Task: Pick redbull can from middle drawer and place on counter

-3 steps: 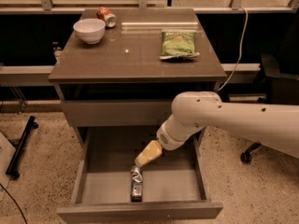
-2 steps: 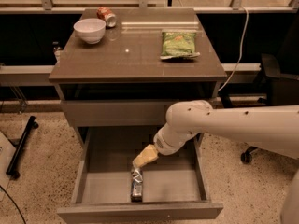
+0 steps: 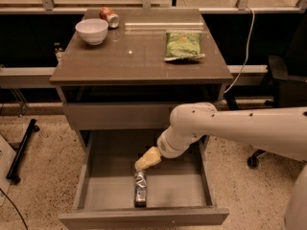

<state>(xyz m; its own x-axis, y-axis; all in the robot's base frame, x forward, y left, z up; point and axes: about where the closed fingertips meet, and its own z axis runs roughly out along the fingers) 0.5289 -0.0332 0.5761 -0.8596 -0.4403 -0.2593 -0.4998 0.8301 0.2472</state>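
Observation:
The redbull can [image 3: 140, 188] lies on its side on the floor of the open middle drawer [image 3: 96, 176], near the drawer's front, its long axis pointing front to back. My gripper [image 3: 146, 159] hangs inside the drawer at the end of the white arm, just above and behind the can's far end. It holds nothing that I can see. The counter [image 3: 139, 56] is the glossy grey-brown top of the cabinet above the drawer.
On the counter stand a white bowl [image 3: 91, 30] at the back left, a red-orange soda can [image 3: 109, 17] lying behind it, and a green chip bag [image 3: 183, 45] at the right. A closed shorter drawer front [image 3: 115, 115] sits above the open drawer. An office chair base [image 3: 253, 159] stands to the right.
The arm has swung left and lower into the drawer, bringing the gripper closer to the far end of the can. The can has not moved.

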